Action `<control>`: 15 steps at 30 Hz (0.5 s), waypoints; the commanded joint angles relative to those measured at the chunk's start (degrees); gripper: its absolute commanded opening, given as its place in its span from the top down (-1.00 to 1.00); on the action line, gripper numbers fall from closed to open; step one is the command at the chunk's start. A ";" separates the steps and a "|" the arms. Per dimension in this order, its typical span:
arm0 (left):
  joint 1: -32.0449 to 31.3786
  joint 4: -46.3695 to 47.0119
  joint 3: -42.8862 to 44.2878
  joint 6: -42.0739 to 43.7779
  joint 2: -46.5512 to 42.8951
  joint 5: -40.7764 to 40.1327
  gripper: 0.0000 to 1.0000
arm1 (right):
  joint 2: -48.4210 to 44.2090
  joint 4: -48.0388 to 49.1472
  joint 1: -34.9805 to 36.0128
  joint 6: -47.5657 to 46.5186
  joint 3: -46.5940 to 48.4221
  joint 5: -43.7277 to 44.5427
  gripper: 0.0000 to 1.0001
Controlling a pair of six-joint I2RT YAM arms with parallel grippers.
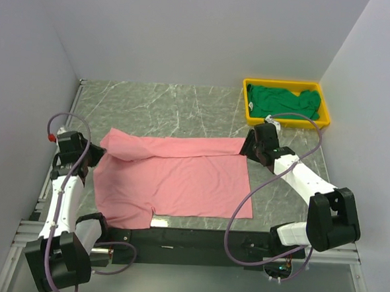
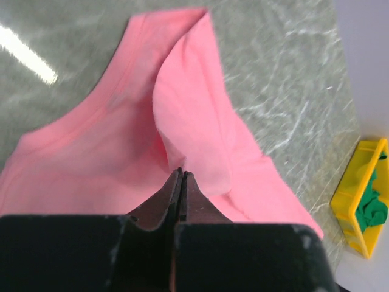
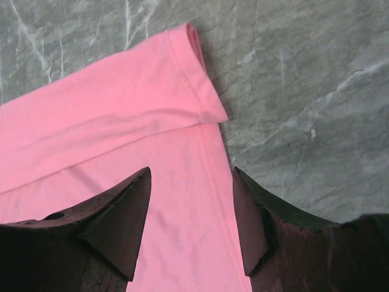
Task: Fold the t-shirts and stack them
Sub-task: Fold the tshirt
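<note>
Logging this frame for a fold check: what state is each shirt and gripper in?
pink t-shirt: spread flat, far edge folded over, left corner lifted.
green t-shirt: crumpled in the yellow tray.
left gripper: fingers shut on pink t-shirt.
right gripper: fingers open over the shirt's right edge, holding nothing.

A grey-green marble-patterned tabletop (image 1: pixel 184 109) fills the middle of the top view, with pale veins running across it. A yellow rectangular plastic tray (image 1: pixel 249 109) sits at the upper right of that frame, close to the back corner. Plain white walls (image 1: pixel 188 33) close the scene in at the back and on both sides. A black strip (image 1: pixel 189 238) runs along the lower edge of the tabletop, with silver metal rails (image 1: pixel 24 231) at the lower left. In the left wrist view, the tray (image 2: pixel 349 201) appears at the right edge and a bright streak of glare (image 2: pixel 27 55) crosses the tabletop's upper left.
</note>
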 commanded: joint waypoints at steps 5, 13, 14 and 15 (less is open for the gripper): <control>0.23 -0.68 -10.11 -3.76 -3.55 2.90 0.92 | -0.90 3.49 0.47 -0.33 -1.21 -1.99 -0.26; 0.23 -1.73 -13.74 -6.31 -5.49 4.40 0.81 | 0.24 4.54 0.56 -0.86 -0.95 -2.51 -0.27; 0.32 -2.00 -12.86 -6.14 -5.66 4.32 0.78 | 0.68 4.72 0.47 -1.04 -0.78 -2.77 -0.27; 0.23 -3.13 -12.33 -5.96 -5.84 4.58 0.77 | 0.95 4.89 0.39 -1.12 -0.34 -2.78 -0.27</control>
